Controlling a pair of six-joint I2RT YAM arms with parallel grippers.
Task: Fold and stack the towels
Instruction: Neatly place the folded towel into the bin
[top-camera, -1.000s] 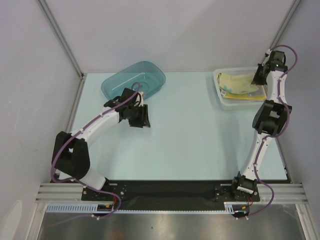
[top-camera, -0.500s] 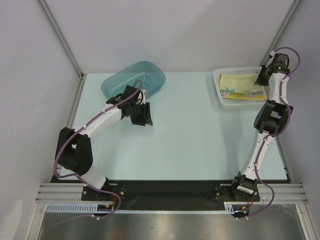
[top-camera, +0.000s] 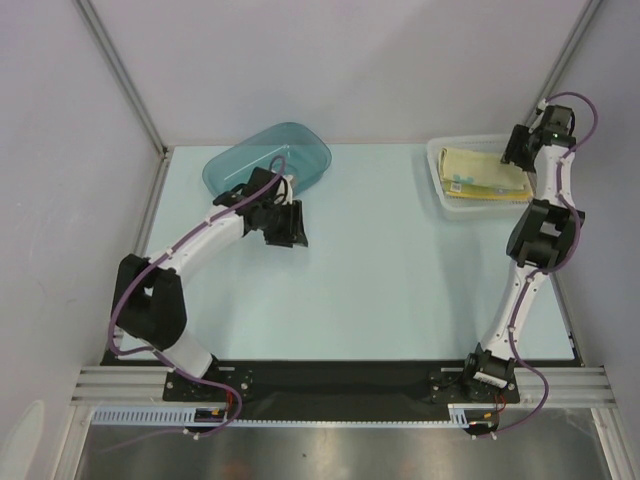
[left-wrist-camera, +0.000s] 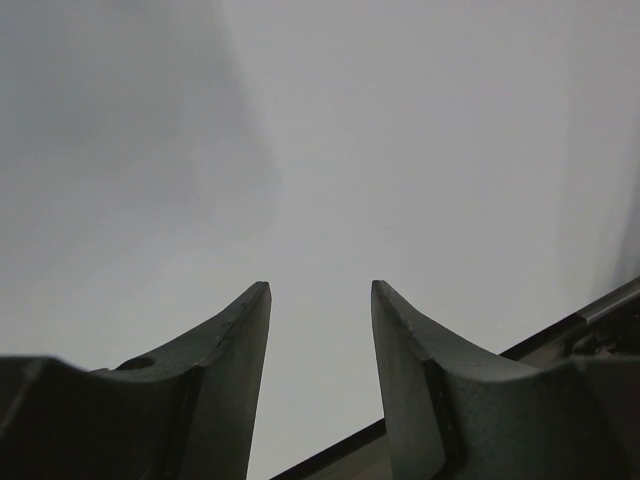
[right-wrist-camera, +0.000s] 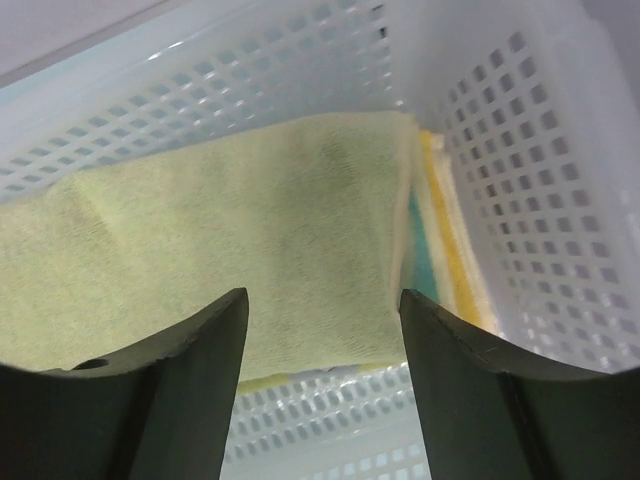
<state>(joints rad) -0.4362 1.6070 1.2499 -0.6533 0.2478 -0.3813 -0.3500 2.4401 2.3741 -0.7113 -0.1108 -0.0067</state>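
Observation:
The towels (top-camera: 484, 175) lie stacked flat in the white mesh basket (top-camera: 440, 190) at the back right. In the right wrist view the top towel (right-wrist-camera: 220, 250) is olive-yellow. Below it show cream, teal and bright yellow towel edges (right-wrist-camera: 437, 250). My right gripper (top-camera: 516, 150) hangs open just above the stack's far right end, and between its fingertips (right-wrist-camera: 322, 295) there is only air over the towel's edge. My left gripper (top-camera: 291, 226) hovers over the table near the teal tub. It is open and empty (left-wrist-camera: 321, 285), facing the bare table top.
The teal plastic tub (top-camera: 268, 160) stands at the back left, tilted, right behind the left wrist. The mesh basket's wall (right-wrist-camera: 520, 150) rises close to the right gripper's right finger. A pale blue table (top-camera: 400, 270) spreads between the arms. Metal frame posts (top-camera: 120, 80) rise at the back corners.
My right gripper has opened and let go of the olive-yellow towel, which was bunched and now lies flat on the stack. The left gripper has drifted slightly right.

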